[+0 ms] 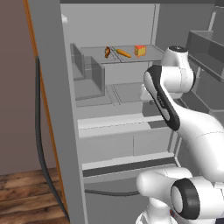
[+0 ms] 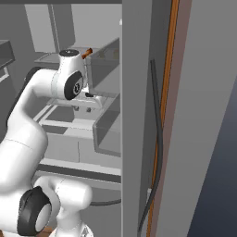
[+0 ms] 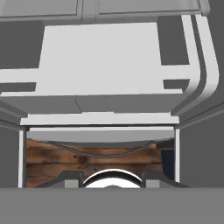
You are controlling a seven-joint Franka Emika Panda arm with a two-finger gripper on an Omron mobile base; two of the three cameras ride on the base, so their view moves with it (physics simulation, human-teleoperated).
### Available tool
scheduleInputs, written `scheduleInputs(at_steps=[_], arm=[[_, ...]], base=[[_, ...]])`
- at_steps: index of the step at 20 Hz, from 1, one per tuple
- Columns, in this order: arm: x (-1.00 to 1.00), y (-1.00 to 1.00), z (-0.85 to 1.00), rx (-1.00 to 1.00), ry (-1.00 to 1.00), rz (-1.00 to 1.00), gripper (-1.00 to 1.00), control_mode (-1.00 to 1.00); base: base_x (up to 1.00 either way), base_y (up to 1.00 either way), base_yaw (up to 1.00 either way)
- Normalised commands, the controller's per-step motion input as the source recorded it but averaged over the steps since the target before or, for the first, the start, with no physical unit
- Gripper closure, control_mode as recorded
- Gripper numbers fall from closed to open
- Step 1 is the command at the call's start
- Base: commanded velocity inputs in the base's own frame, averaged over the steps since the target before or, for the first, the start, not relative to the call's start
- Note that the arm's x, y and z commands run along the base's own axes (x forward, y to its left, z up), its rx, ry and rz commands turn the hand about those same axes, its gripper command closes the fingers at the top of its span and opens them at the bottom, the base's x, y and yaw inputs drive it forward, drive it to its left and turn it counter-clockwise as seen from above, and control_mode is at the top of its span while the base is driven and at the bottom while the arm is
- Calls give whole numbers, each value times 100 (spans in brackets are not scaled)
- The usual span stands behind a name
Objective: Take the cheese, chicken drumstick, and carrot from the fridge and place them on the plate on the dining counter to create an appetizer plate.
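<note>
on the fridge (image 1: 109, 131) shelf, carrot (image 1: 124, 53) sits between chicken drumstick (image 1: 107, 52) at 9 o'clock and cheese (image 1: 140, 50) at 3. crowding risks knocking a neighbour. cannot tell the pincer's state.

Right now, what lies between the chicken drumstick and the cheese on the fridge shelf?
The carrot lies between the chicken drumstick and the cheese, seen in the left base view.

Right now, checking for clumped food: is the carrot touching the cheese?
Apart. The left base view shows bare shelf between the carrot and the cheese.
</note>
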Motion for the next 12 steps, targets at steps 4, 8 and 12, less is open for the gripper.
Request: scheduleInputs(at_steps=[4,8,12], arm=[[-11,2,0,0,-7,0,-100,-100],[-28,0,6,0,-20,0,-100,-100],[-18,0,13,0,-26,0,-100,-100]], base=[[0,0,0],[0,0,0],[0,0,0]])
